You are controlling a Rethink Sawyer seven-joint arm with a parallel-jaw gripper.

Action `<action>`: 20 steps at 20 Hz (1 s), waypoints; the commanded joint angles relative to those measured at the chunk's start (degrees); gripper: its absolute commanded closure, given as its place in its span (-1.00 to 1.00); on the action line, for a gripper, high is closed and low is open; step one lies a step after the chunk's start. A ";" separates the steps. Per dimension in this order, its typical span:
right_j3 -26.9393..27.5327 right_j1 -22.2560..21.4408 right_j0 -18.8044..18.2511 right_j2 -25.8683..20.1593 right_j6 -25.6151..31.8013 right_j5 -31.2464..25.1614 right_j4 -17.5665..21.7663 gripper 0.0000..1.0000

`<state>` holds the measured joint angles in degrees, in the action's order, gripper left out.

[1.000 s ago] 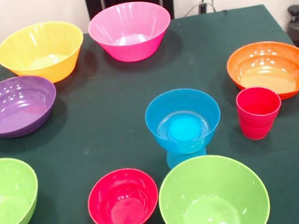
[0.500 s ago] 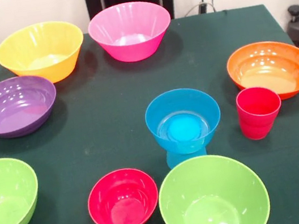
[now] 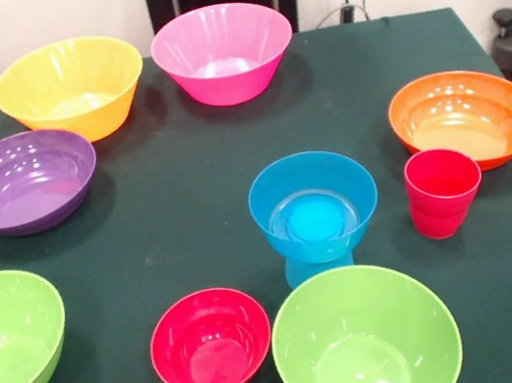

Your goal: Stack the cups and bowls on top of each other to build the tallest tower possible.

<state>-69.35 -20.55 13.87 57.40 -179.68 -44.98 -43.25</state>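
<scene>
Nothing has budged since a second ago, so you're looking at the same layout. Your tower (image 3: 313,216) is just two pieces right now: the blue bowl (image 3: 314,203) sits upright on top of the light blue cup (image 3: 316,267), which stands upside down on the green tablecloth (image 3: 188,193), a bit right of the middle. The red cup (image 3: 442,192) stands upright just to its right, with a clear gap between them, and its rim overlaps the orange bowl (image 3: 465,118) behind it, so you can't tell if those two touch. In front of the tower, the near green bowl (image 3: 365,342) hides the cup's bottom edge, and the small red bowl (image 3: 210,342) sits close beside that green one. The other green bowl (image 3: 8,341) is cut off by the left edge. Purple bowl (image 3: 23,181) sits near the left table edge, yellow bowl (image 3: 70,89) and pink bowl (image 3: 223,52) along the far edge. You've got the most open cloth in the middle, left of the tower, plus the far right corner. The gripper doesn't show anywhere, so you can't see how it's set or if it's holding anything.
</scene>
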 commanded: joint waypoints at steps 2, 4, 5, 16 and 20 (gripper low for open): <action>7.29 7.29 -1.55 -7.66 -9.72 -8.47 1.57 -1.00; 8.67 8.69 -1.79 -7.16 -10.66 -8.61 1.39 -1.00; 9.50 9.52 -1.91 -6.94 -11.31 -8.61 1.19 -1.00; 15.03 14.39 -2.34 -5.11 -13.21 -10.55 0.34 -1.00; 20.71 17.26 -3.33 -3.32 -14.98 -12.85 -0.56 -1.00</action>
<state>-56.53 -8.42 12.47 57.79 -179.68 -48.27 -43.44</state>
